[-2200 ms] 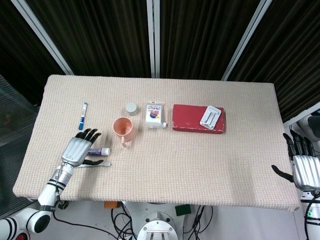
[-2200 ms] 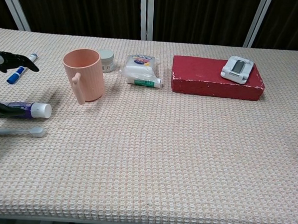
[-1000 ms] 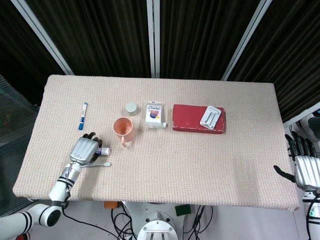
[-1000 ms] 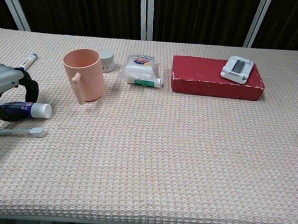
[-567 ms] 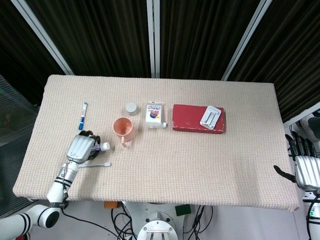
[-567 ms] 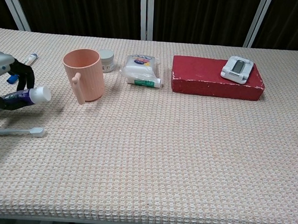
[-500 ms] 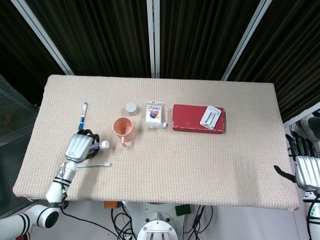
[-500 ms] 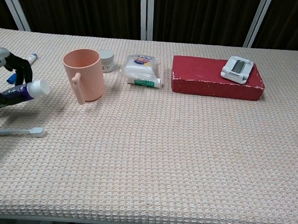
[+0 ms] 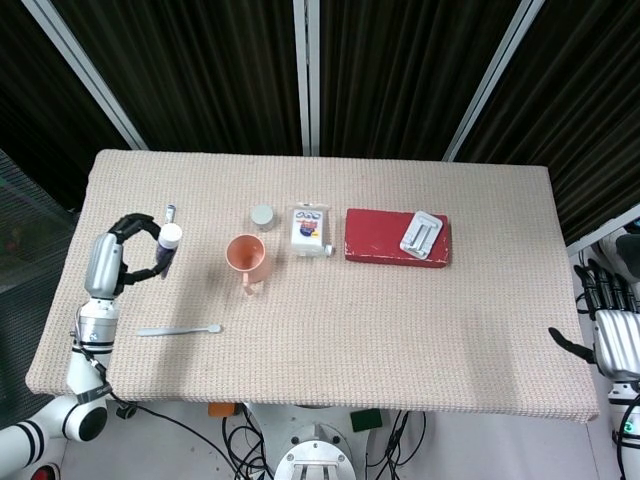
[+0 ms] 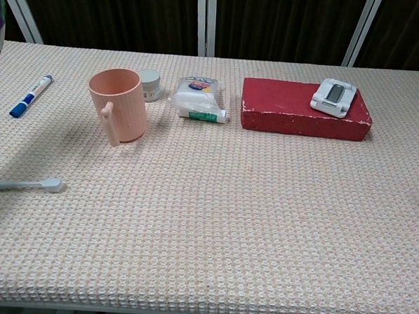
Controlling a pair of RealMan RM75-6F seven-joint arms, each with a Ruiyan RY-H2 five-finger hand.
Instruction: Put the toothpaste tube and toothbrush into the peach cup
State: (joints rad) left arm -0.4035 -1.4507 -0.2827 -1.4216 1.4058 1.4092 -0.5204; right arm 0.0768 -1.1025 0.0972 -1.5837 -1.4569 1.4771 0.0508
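From the head view, my left hand [image 9: 108, 262] grips the toothpaste tube [image 9: 166, 245], lifted left of the peach cup [image 9: 245, 257]; my right hand [image 9: 612, 335] waits spread and empty off the table's edge. In the chest view, the toothbrush [image 10: 22, 184] lies on the table, the cup holds nothing: both items remain.

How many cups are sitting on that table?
1. The peach cup stands upright left of centre, beside a small grey jar and a white packet. The jar isn't a cup. Nothing seems to hide another.
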